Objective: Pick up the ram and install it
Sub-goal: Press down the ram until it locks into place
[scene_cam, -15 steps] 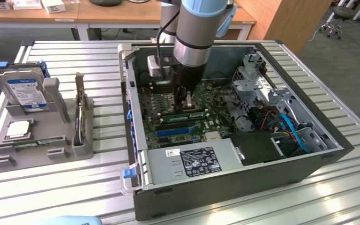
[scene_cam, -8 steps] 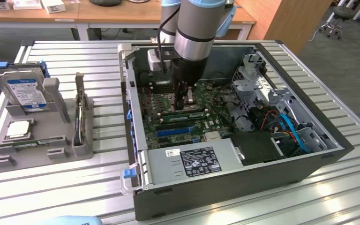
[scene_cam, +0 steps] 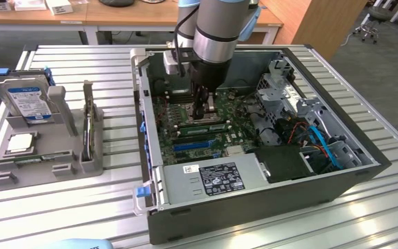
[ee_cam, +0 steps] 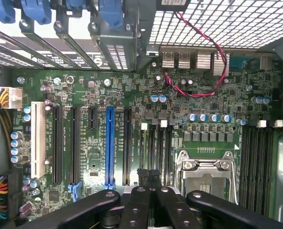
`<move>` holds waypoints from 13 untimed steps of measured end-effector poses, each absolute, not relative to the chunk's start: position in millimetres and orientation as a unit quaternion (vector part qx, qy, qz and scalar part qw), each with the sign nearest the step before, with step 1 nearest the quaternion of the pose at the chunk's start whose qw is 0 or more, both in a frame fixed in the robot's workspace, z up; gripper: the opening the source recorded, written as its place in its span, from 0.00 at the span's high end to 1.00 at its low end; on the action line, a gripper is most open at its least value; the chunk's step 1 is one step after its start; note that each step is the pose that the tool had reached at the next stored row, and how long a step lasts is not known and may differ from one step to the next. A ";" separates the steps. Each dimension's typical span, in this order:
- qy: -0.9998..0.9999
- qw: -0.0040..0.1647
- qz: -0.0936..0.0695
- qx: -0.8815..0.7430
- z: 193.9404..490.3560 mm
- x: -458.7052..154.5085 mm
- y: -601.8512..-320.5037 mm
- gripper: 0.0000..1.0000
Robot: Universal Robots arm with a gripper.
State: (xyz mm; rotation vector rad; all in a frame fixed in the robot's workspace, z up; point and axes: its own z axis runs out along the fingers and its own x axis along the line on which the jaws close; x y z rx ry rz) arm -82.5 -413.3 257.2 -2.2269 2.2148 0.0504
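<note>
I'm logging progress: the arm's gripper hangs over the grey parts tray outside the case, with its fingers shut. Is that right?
Not quite. The gripper hangs inside the open computer case, over the motherboard near the CPU socket, not over the grey parts tray. The exterior view shows this. Its fingers are shut, as you said.

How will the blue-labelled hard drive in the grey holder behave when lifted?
Likely rigid and heavy for its size: the hard drive looks like a solid metal-cased block. Its glossy label face may be slippery. It stands upright in the grey holder, so a sideways push could jam or tip it.
</note>
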 end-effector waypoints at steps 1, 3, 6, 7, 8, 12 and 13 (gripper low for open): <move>0.705 0.000 0.016 -0.709 257.2 -82.5 -413.3 0.90; 0.705 0.000 0.016 -0.709 257.2 -82.5 -413.3 0.90; 0.705 0.000 0.016 -0.709 257.3 -81.7 -413.4 0.90; 0.705 0.000 0.016 -0.709 257.3 -80.5 -413.3 0.90; 0.705 0.000 0.016 -0.709 257.3 -78.8 -413.3 0.90; 0.705 0.000 0.016 -0.709 257.2 -71.0 -413.3 0.90; 0.705 0.000 0.016 -0.709 257.2 -68.9 -413.3 0.90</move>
